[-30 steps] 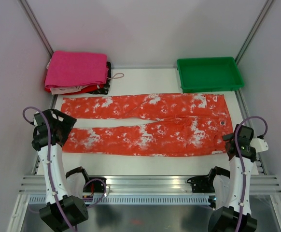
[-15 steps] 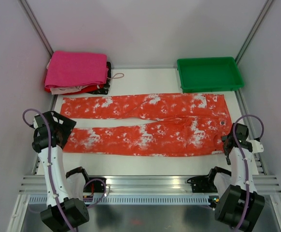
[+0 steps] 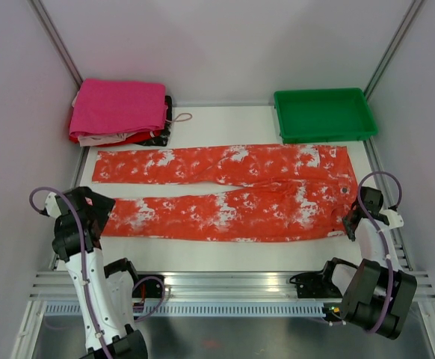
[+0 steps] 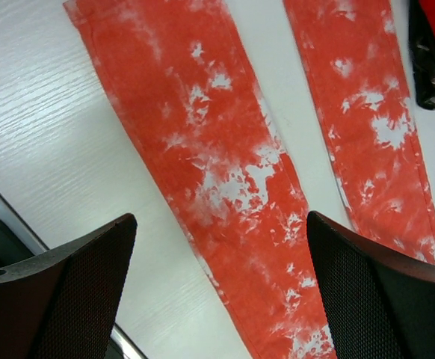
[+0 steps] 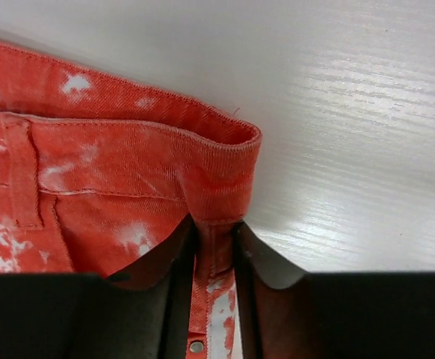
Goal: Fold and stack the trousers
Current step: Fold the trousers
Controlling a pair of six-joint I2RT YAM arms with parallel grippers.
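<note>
Got the trousers (image 3: 225, 194) spread flat on the tabletop (image 3: 225, 254), waistband end just in front of the green tray (image 3: 326, 137), both legs running left from it (side by side, slightly apart). Pinching the waistband's near corner with the right claw (image 5: 214, 258), closed on a fold of fabric, in front of the tray's right end. Holding the left claw (image 4: 219, 288) wide open over the near leg's cuff end, far left of the tray, gripping nothing. Also seeing a folded pink cloth pile (image 3: 119, 107) well left of the tray.

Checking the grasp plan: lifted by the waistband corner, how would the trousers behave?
Probably floppy: the trousers lie thin and flat, and the waistband puckers in the right gripper. Likely light. The long legs would probably sag and drag across the table.
</note>
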